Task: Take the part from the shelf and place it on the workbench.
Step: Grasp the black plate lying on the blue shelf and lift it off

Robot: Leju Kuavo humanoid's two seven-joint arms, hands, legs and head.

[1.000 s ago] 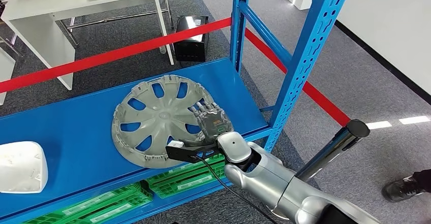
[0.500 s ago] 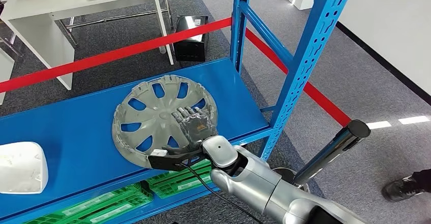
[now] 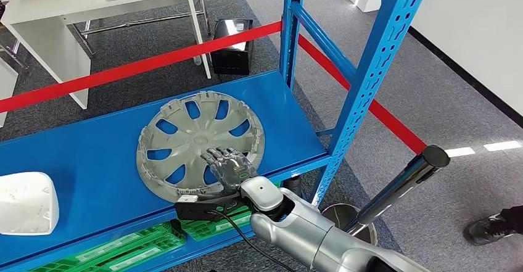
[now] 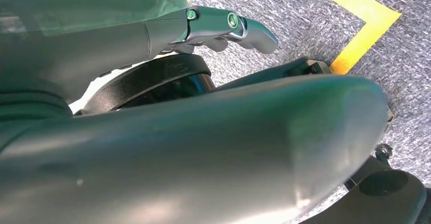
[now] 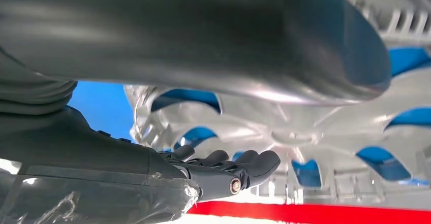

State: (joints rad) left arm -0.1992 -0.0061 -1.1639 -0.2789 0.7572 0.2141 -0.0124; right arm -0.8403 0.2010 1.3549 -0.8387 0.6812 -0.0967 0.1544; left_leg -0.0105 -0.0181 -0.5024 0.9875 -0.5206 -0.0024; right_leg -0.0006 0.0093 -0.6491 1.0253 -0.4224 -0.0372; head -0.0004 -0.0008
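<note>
**Reaching over the hubcap, not yet holding it**

Lying flat on the blue shelf (image 3: 92, 155), hollow ribbed side up: the grey hubcap (image 3: 185, 139), toward the right end of the board, near edge close to the shelf's front lip. Well apart on the left, resting on the same board, a white moulded part (image 3: 24, 201).

Hovering over the near-right portion of the hubcap: the right hand (image 3: 229, 167), palm down, fingers (image 5: 249, 164) stretched forward and only slightly curled, apart, closing on nothing. Touching the plastic or just above it? Cannot tell from either view.

Hanging low beside the body: the left hand (image 4: 231, 26), floor behind it, holding nothing visible; how far the fingers are spread is unclear.

Likely handling: light for its spread, thin plastic, fairly stiff across the spokes but flexing at the rim; smooth and a little slippery; clips around the edge probably brittle. Broad and flat, so tending to tilt and swing when lifted from one side.

Best hold, probably: hooking fingers through one of the near spoke openings or over the near rim with the thumb beneath, gripping a spoke rather than a clip, lifting slowly and keeping clear of the blue upright (image 3: 370, 74) on the right.
</note>
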